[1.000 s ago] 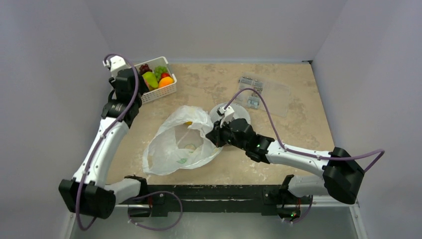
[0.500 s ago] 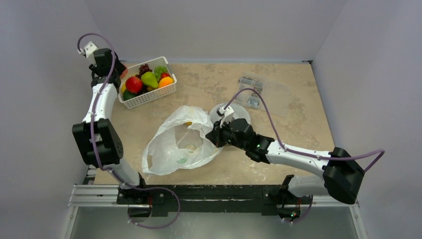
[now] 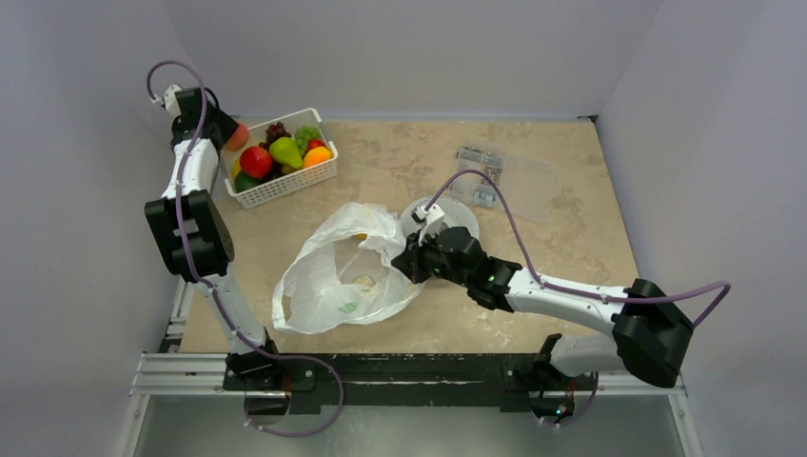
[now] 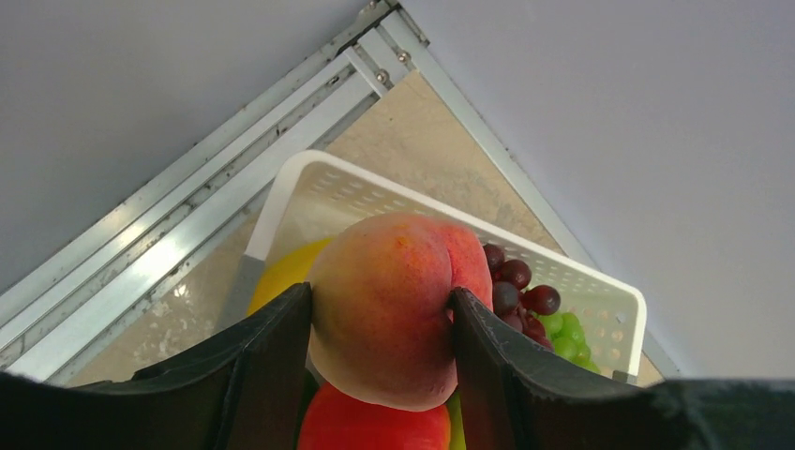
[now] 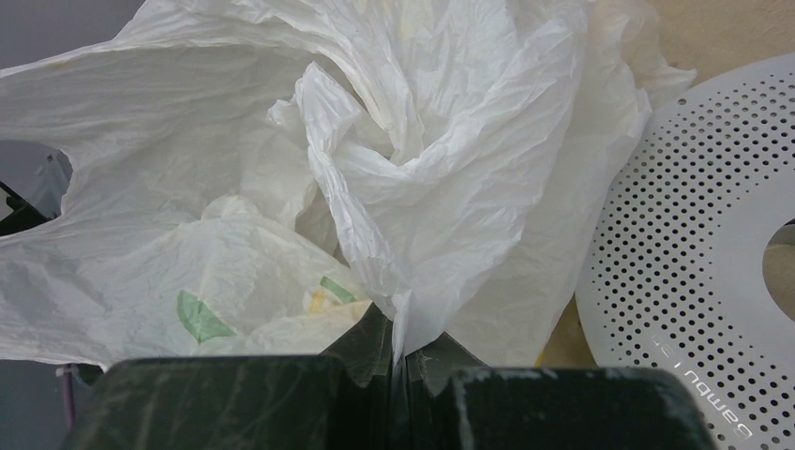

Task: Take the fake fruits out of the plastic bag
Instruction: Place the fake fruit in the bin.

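My left gripper [image 3: 228,134] hangs over the far-left corner of the white slotted basket [image 3: 285,187], shut on an orange-red peach [image 4: 394,300] that fills the gap between its fingers. Below it in the basket lie a red apple [image 3: 256,160], a green pear [image 3: 285,150], green grapes [image 3: 307,135], dark grapes [image 4: 516,281] and an orange fruit [image 3: 318,155]. The plastic bag [image 3: 333,276] lies crumpled mid-table with its mouth gaping; a bit of yellow fruit [image 3: 361,234] shows inside. My right gripper [image 3: 407,257] is shut on a fold of the bag's right edge [image 5: 412,309].
A white perforated disc [image 3: 459,215] lies right behind the right gripper, partly under the bag's edge. A flat clear packet with labels [image 3: 504,179] sits at the back right. Grey walls close in the table on three sides.
The left arm has swung back and to the left, from over the basket to its far-left corner, uncovering the fruits in it. The right gripper and the bag have barely moved.
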`<control>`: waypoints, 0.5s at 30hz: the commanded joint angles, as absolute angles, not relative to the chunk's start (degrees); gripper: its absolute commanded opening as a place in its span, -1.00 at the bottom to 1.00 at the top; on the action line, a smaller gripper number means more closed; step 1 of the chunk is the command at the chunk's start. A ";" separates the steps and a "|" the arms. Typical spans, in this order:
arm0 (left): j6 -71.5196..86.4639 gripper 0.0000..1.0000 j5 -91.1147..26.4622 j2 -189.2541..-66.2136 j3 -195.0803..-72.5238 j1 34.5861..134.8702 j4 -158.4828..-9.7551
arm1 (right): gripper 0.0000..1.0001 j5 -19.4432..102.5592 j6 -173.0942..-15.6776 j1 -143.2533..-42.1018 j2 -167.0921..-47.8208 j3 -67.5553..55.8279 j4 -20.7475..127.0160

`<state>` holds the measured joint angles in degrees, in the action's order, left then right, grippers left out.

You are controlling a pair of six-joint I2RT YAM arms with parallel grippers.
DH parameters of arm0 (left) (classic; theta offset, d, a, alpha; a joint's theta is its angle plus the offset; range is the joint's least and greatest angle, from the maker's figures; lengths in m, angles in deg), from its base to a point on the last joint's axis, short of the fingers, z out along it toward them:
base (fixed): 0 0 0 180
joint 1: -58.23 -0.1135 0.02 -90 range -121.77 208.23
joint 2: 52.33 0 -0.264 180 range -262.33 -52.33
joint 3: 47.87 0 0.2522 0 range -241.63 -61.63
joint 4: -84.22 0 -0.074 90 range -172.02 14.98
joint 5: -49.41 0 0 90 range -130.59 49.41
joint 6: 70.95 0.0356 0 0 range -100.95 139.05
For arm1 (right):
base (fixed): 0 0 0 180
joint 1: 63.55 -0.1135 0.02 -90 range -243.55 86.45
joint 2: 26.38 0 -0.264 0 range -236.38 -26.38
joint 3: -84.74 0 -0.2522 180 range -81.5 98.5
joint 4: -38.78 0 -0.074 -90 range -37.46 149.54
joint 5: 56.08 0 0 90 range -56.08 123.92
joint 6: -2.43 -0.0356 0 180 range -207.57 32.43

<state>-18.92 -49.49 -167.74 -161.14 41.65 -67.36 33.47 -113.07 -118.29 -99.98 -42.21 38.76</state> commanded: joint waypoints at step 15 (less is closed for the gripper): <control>-21.47 0.98 -45.12 -154.42 -157.10 39.87 -56.52 | -1.00 33.74 -111.91 -118.42 -100.64 -38.52 37.06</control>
